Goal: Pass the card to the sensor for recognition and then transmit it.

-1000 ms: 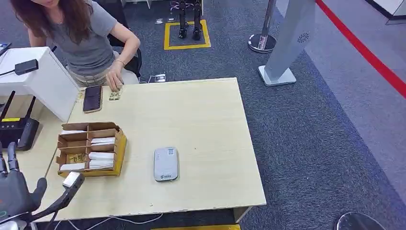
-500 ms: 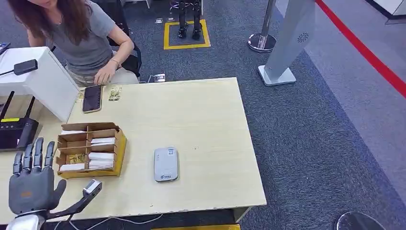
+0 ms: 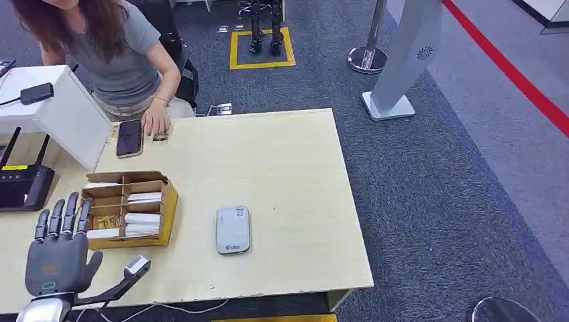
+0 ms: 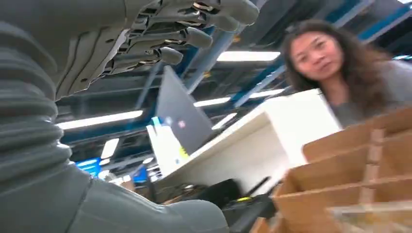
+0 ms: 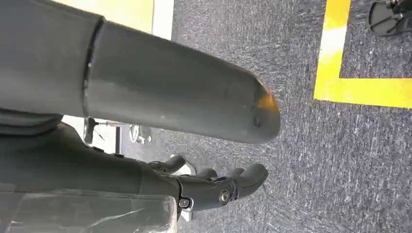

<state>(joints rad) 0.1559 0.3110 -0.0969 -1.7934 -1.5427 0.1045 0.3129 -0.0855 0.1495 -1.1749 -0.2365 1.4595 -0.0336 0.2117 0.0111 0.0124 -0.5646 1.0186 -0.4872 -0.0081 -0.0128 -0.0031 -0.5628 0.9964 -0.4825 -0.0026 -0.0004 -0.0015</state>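
Wooden table (image 3: 282, 168), seated person (image 3: 111, 57) at far edge, hand resting beside phone (image 3: 129, 138). Cardboard box (image 3: 127, 209) with compartments near left edge, white cards (image 3: 141, 219) stacked inside. Left hand (image 3: 57, 258) raised just beside box, fingers spread, holding nothing. Right hand (image 5: 214, 187) over carpet, fingers loosely apart, empty. Grey sensor (image 3: 233, 229) flat at table middle, right of box.

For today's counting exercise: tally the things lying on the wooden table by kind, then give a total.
Card box: 1
Sensor: 1
Phone: 1
Small packet, under the person's hand: 1
Total: 4
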